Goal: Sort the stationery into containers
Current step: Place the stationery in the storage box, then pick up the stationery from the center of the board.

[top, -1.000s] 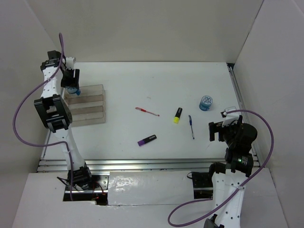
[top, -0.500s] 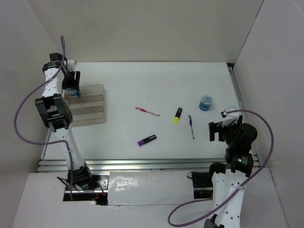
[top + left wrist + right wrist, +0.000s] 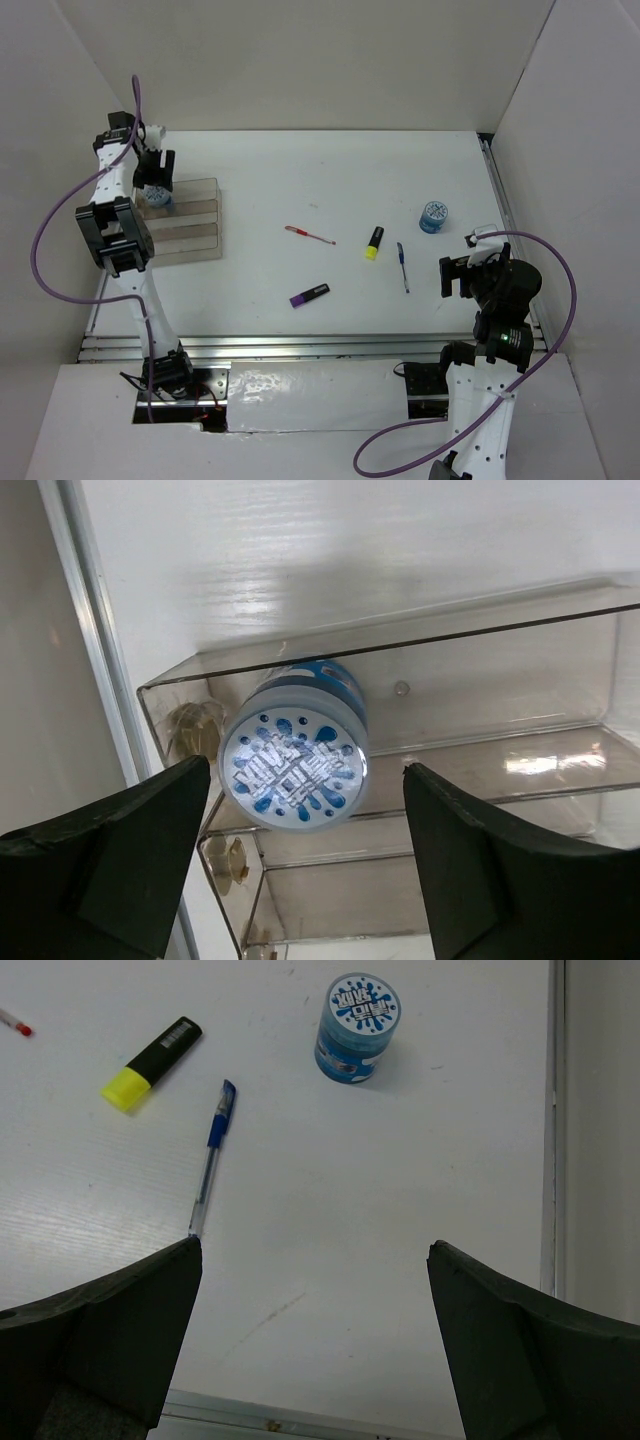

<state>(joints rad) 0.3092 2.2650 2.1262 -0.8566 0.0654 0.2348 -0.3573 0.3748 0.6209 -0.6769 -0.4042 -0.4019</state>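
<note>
One blue roll [image 3: 293, 772] stands in a corner of the clear organiser tray's [image 3: 480, 630] end compartment, upper left in the top view. The left hand [image 3: 305, 765] is spread wide around it, not touching. The right hand [image 3: 313, 1243] gapes empty over the desk [image 3: 400, 1210], lower right.

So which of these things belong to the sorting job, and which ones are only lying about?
Belong to the job: organiser tray; blue roll in the tray; second blue roll; yellow highlighter; purple highlighter; red pen; blue pen.
Not for the job: purple cable; metal rail.
</note>
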